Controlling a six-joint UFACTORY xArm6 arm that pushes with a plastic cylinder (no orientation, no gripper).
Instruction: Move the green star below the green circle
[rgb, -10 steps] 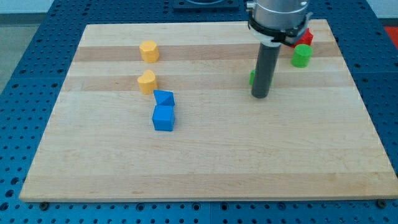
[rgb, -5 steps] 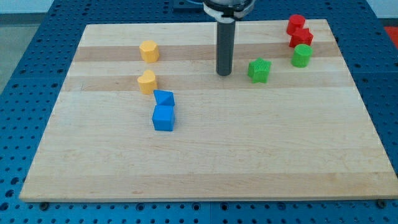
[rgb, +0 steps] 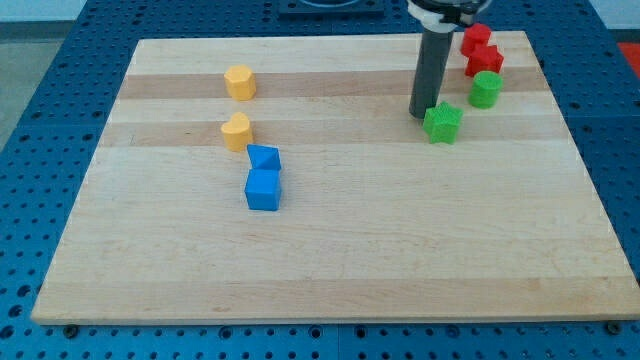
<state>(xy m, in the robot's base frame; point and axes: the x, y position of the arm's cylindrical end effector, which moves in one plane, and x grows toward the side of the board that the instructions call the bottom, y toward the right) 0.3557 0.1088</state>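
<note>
My tip (rgb: 422, 114) is down on the desk (rgb: 340, 250), right up against the green star (rgb: 442, 123), touching it on its upper-left side. The star sits just to the lower right of my tip. There are no jaws on this arm, only a straight dark rod, so nothing is spread or pinched here; the contact is a plain push from the rod's end.

Up and to the right of my tip, the green circle (rgb: 486, 89) stands near the desk's right edge, apart from the star, which lies below it and off to the view's left. Above the circle, two red blocks crowd together: one red block (rgb: 476, 38) by the top edge and a second red block (rgb: 486, 60) touching it just beneath, its shape hard to make out.

Well off to the left of my tip, a yellow block (rgb: 239, 82) sits high on the desk, with another yellow block (rgb: 237, 131) below it. Just under that one, a small blue block (rgb: 264, 158) touches a blue cube (rgb: 263, 189), both far to the lower left of my tip.
</note>
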